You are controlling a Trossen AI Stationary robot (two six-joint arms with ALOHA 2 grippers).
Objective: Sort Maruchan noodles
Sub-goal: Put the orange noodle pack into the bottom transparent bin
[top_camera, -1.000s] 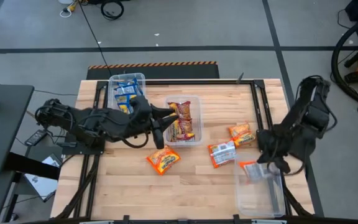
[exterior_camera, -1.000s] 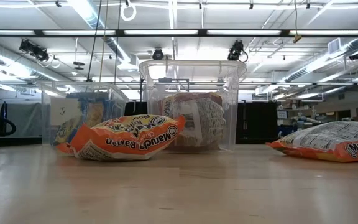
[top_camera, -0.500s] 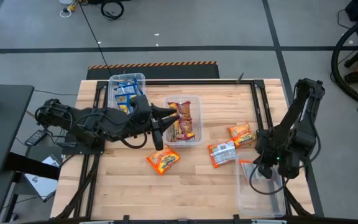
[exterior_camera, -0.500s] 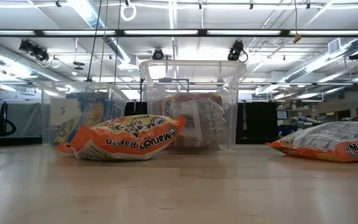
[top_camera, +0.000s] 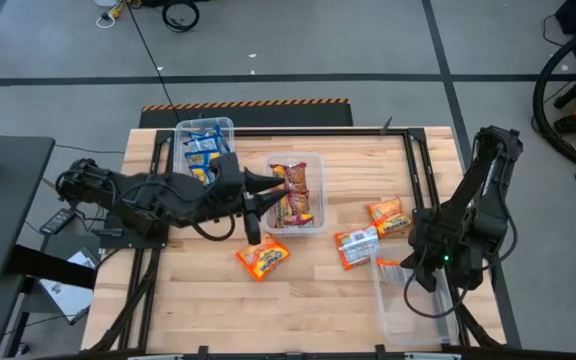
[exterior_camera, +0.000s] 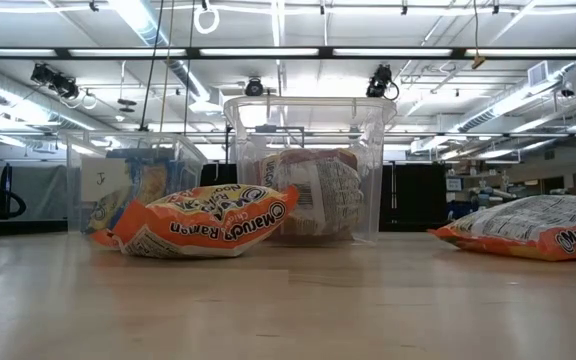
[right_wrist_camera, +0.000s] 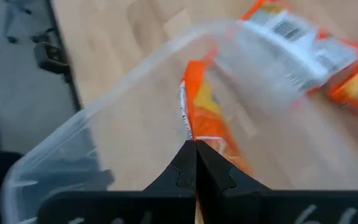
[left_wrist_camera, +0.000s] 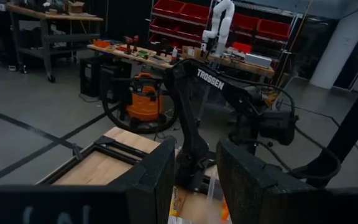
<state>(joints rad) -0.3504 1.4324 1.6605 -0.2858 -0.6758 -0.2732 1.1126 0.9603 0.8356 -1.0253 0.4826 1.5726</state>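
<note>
The Maruchan noodles are spread over the wooden table (top_camera: 198, 300): blue-and-yellow packets (top_camera: 202, 150) lie in the far clear bin (top_camera: 181, 129), dark red ones (top_camera: 290, 196) in the middle bin (top_camera: 317, 160), and three orange packets lie loose, one near the table's middle (top_camera: 262, 256) and two farther right (top_camera: 389, 215), (top_camera: 356, 246). The right gripper (right_wrist_camera: 194, 163) hangs over the near-right clear bin (top_camera: 395, 325), its fingers pressed together on the edge of an orange packet (right_wrist_camera: 205, 118) that dangles inside the bin's rim. This looks like the drop-off step for the orange sort; the next move calls for parting the fingers so the packet falls flat, then rising clear of the bin wall. The left gripper (top_camera: 256, 208) waits just beside the middle bin, fingers partly apart and holding nothing I can make out. The loose orange packets remain to be gathered; the one closest to the near-right bin lies just beside its rim and could be nudged.
</note>
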